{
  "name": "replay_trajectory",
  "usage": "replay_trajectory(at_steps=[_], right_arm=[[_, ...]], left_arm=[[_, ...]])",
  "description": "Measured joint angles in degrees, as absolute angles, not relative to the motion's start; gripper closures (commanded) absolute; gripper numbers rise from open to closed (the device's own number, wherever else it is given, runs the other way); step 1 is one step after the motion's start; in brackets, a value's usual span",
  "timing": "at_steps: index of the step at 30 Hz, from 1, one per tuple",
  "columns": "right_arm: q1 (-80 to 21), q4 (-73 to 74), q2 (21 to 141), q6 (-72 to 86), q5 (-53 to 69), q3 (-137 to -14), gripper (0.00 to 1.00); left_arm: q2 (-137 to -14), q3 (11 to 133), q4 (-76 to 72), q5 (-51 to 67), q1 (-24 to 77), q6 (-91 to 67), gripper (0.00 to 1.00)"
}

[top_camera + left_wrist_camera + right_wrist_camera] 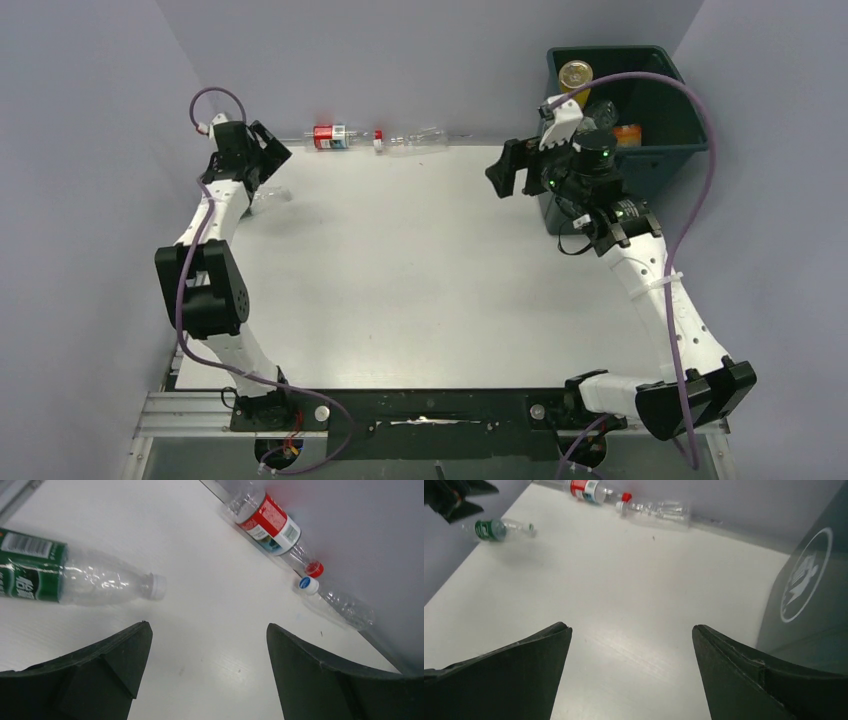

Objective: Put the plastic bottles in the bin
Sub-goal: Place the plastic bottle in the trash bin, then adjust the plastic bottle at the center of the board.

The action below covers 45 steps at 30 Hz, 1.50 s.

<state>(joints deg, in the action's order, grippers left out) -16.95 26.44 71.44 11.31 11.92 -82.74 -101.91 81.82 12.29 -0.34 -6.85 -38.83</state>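
- Nearest the lens in the top view, we see the black mounting rail (pixel 430 410), which carries both arm bases at the near edge.
- Beyond it, the white bench (pixel 420 270) fills most of the view, with grey walls on three sides.
- At the far right corner we find the dark green bin (pixel 672 170), standing upright. Its white emblem (pixel 806 577) faces the right wrist camera. Inside we make out a yellow-topped bottle (pixel 575 75) and an orange bottle (pixel 628 134), with what looks like clear plastic beside them.
- The left arm (pixel 205 285) reaches to the far left corner; the right arm (pixel 670 300) reaches to the bin's left side.
- We read the left end effector (pixel 209 627) as apart, with nothing between its fingers, hovering over bare bench.
- We read the right end effector (pixel 631 627) as likewise spread wide and empty, held just beside the bin and pointing across the bench.
- Three bottles lie on their sides outside the bin. The green-labelled bottle (pixel 75 577), white-capped, lies just beyond the left fingers. The red-labelled bottle (pixel 267 525) and the unlabelled clear bottle (pixel 345 605) lie along the back wall, cap to cap.
- Smallest, the red cap (pixel 314 569) and the blue-and-white cap (pixel 308 584) sit almost touching.
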Motion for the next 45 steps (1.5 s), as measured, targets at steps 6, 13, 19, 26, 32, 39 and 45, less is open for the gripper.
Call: replay_trajectory(at_steps=[6,13,19,26,32,39,45], right_arm=[[-23.38,28.03,71.53,12.47,10.46,-75.92,0.03],[-29.85,28.4,71.57,13.17,9.87,-75.13,0.04],[-34.57,28.38,73.19,13.89,8.73,-75.13,0.04],[-40.21,28.36,76.44,14.17,7.31,-75.09,0.04],[-44.01,28.34,76.71,14.26,6.13,-75.07,0.04],[-46.11,27.94,76.73,14.63,4.86,-74.89,0.04],[-47.2,26.55,76.84,15.29,4.43,-73.1,0.04]], left_arm=[[-110.06,93.34,14.26,-9.8,-7.57,-33.36,0.15],[-118.56,101.91,18.15,-19.73,-8.99,-28.58,0.14],[-123.9,105.51,22.55,-26.26,-10.7,-26.04,0.13],[-130.26,110.91,26.5,-31.16,-11.27,-23.86,0.13],[-131.94,110.93,27.77,-31.29,-12.05,-23.29,0.13],[-131.39,107.18,27.03,-30.7,-12.36,-24.05,0.14],[-128.99,99.18,26.81,-28.34,-12.08,-26.2,0.14]])
